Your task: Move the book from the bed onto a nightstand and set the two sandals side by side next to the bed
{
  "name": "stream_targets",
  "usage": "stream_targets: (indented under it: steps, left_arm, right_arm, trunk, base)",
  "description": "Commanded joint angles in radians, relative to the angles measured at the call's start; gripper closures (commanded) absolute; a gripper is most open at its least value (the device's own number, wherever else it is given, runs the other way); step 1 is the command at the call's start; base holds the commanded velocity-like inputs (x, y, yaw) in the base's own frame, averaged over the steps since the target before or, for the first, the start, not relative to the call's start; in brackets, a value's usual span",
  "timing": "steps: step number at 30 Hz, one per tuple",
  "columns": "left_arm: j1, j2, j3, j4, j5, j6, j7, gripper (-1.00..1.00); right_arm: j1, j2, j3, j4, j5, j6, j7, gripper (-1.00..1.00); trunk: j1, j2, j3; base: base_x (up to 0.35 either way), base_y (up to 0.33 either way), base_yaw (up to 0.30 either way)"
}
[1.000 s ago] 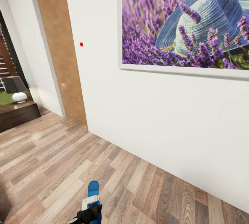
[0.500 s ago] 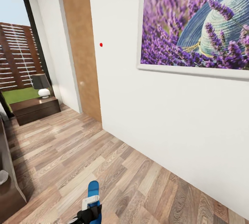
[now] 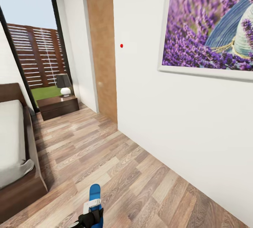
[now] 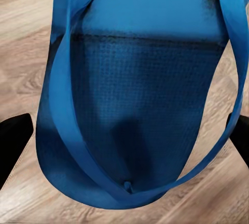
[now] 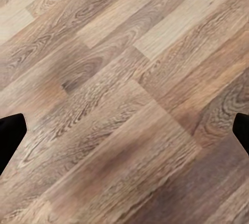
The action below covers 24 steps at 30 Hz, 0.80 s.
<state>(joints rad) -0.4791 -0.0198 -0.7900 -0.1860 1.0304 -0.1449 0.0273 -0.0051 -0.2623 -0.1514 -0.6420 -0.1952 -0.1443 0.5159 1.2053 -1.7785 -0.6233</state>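
Note:
A bright blue sandal point(image 3: 94, 191) sticks up from my left gripper point(image 3: 92, 217) at the bottom of the head view, held above the wood-plank floor. In the left wrist view the sandal's sole and strap point(image 4: 140, 105) span the space between the black fingertips point(image 4: 14, 141). The bed point(image 3: 14, 140), dark-brown frame and pale-grey mattress, lies at the left. Beyond it a low brown nightstand point(image 3: 58, 105) stands by the window. My right gripper point(image 5: 125, 130) is open over bare floor. The book is out of view.
A dark-shaded lamp point(image 3: 64, 84) sits on the nightstand. A white wall point(image 3: 168, 115) with a lavender picture point(image 3: 211, 27) runs along the right, with a wooden door point(image 3: 102, 56) further on. A tall dark-framed window point(image 3: 35, 45) closes the far end. Plank floor point(image 3: 105, 157) lies between bed and wall.
The camera has turned left, so the wall and picture slid right and more of the window and the bed came into view. The sandal stays in my left gripper at the same spot.

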Motion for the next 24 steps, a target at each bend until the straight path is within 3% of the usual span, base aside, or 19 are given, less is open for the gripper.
stream_targets:
  steps: [1, 24]
  left_arm:
    - [-0.001, 0.0, -0.009, 0.0, 0.007, -0.004, 0.003, 1.0]
    - [-0.001, 0.0, -0.008, 0.0, 0.007, -0.004, 0.003, 1.0]
  right_arm:
    - [0.0, 0.0, -0.002, 0.001, -0.007, 0.0, 0.007, -1.0]
    - [0.0, 0.0, -0.002, 0.001, -0.007, 0.0, 0.007, -1.0]
  trunk:
    - [0.0, 0.0, -0.001]
    - [0.0, 0.0, -0.001]
  base:
    - [0.0, 0.0, 0.295]
    - [0.0, 0.0, 0.294]
